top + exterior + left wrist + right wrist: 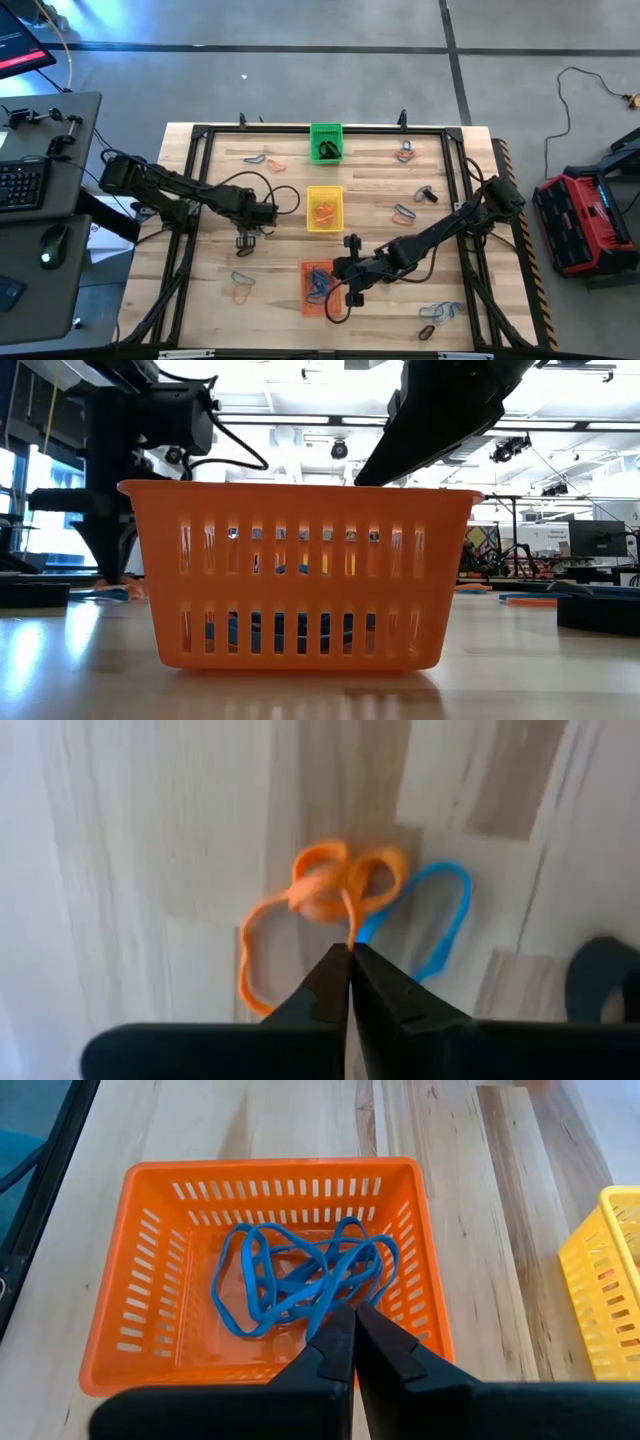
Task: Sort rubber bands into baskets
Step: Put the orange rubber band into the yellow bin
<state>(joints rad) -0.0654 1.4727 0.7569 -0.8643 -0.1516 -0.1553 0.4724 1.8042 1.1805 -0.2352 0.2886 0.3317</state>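
The left gripper [351,952] has its jaws clenched on an orange rubber band [325,892]. The right gripper [354,1312], jaws clenched and empty, hangs over the orange basket [150,1230] holding blue rubber bands [300,1275].

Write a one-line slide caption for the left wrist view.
Left pincer shut on an orange rubber band beside a blue band.

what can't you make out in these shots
- Low view: the orange basket fills the frame and hides the other baskets and most of the table.
- Left wrist view: the left gripper is shut on an orange band; a dark shape is cut off by the edge.
- High view: loose bands too small to count.
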